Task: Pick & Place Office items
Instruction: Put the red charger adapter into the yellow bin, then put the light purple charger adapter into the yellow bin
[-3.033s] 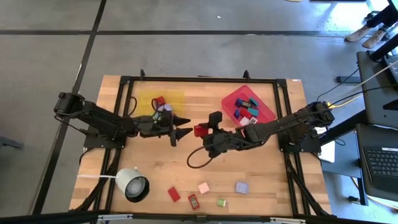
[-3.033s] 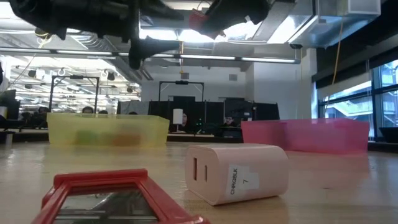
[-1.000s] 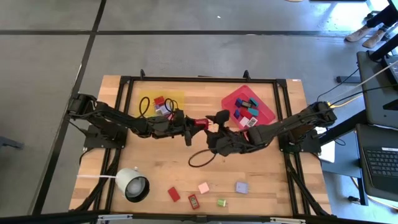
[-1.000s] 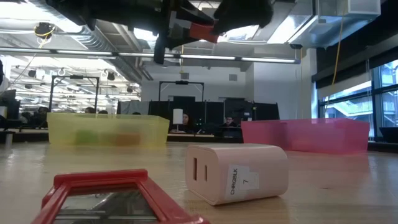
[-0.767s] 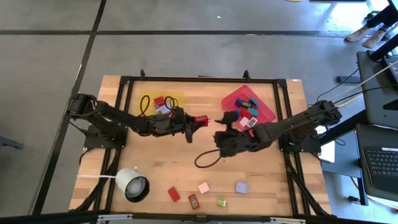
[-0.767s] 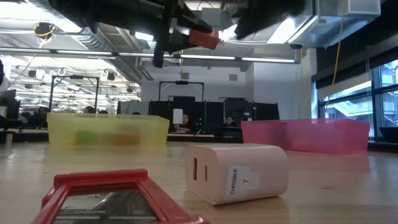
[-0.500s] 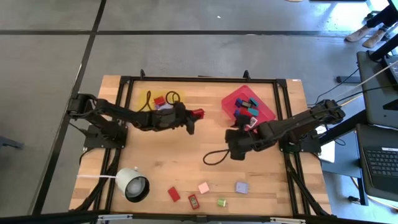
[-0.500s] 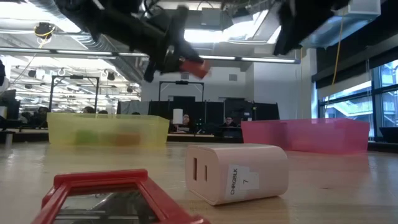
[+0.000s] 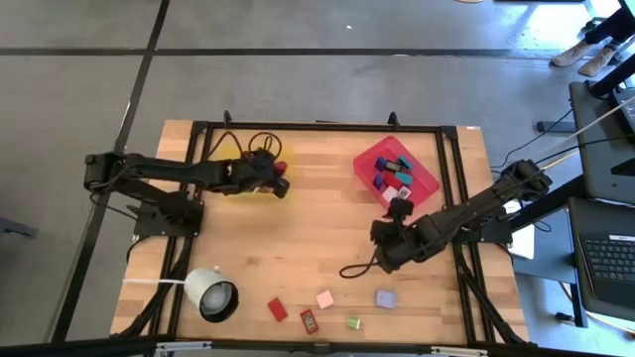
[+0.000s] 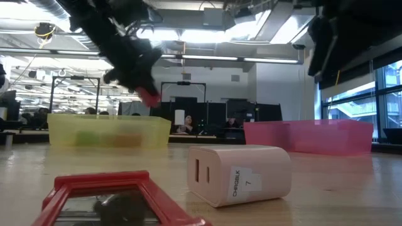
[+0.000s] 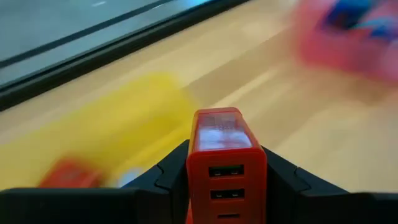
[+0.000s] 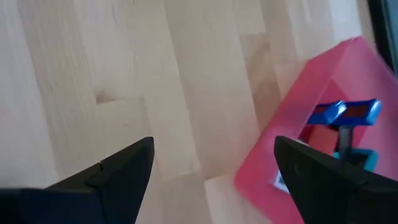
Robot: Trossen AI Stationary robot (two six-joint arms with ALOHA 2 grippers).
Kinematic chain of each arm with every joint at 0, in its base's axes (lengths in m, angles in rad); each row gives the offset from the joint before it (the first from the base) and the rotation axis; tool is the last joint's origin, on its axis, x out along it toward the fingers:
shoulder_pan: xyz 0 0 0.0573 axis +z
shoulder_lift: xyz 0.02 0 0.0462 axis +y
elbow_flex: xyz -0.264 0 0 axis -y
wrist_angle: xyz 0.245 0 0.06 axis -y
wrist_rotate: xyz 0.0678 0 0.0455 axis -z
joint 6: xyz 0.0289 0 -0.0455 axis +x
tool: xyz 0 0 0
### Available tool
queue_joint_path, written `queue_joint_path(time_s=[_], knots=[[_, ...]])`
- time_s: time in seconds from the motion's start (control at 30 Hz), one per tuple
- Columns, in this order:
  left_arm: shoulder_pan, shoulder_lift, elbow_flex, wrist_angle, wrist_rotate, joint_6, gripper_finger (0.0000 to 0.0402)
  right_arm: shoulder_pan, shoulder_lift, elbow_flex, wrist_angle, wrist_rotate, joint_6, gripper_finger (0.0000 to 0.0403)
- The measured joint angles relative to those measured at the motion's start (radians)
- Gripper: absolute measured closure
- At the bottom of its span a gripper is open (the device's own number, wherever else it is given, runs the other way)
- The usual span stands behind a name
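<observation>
A red block [image 11: 227, 162] with small slots on its end face sits in my left gripper [image 9: 281, 171], which is shut on it over the right edge of the yellow tray [image 9: 233, 159]. The low view shows the block [image 10: 149, 96] in the air above that tray [image 10: 107, 132]. My right gripper [image 12: 211, 155] stands open with nothing between its fingers, above bare wood right of the table's middle [image 9: 387, 253], near the red tray [image 9: 397, 169], which holds several blocks. More office items lie near the front edge: red [image 9: 278, 309], pink [image 9: 325, 298], lilac [image 9: 385, 297]. My left gripper pinches the red block by its two long sides [image 11: 193, 171], one finger on each. The fingers come from the table's left, slanting down, and lie along the block, whose far end sticks out past them. The block is lifted clear, over the yellow tray's right edge.
A white round lamp-like object [image 9: 211, 294] stands at the near left. A white plug-like block [image 10: 239, 172] and a red frame [image 10: 113, 194] lie right in front of the low camera. A dark cable loop [image 9: 355, 268] hangs by my right gripper. Bare wood lies at the table's middle.
My left gripper has carried the red block from the table's middle toward the left and far edges, to the yellow tray, tipping its fingers downward. My right gripper, which held the block at first and let it go to my left one, has drawn back toward the right and near edges and tipped down.
</observation>
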Motion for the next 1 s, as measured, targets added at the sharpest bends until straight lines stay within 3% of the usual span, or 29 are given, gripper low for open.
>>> queue_joint_path(time_s=[0.13,0.3,0.6,1.0], knots=[[-0.002,-0.003,-0.012,-0.144,-0.075,-0.072,0.0267,0.035,0.001,-0.054,0.04,-0.017,0.083,0.0069],[-0.008,-0.003,-0.058,-0.151,-0.101,-0.117,0.0267,0.074,0.001,-0.1,0.139,-0.078,0.133,0.0069],[-0.008,-0.004,-0.106,-0.159,-0.19,-0.134,0.0265,0.137,0.006,-0.103,0.246,-0.055,0.105,0.0069],[-0.007,-0.003,-0.109,-0.159,-0.201,-0.145,0.0198,0.144,0.006,-0.103,0.254,-0.055,0.106,0.0069]])
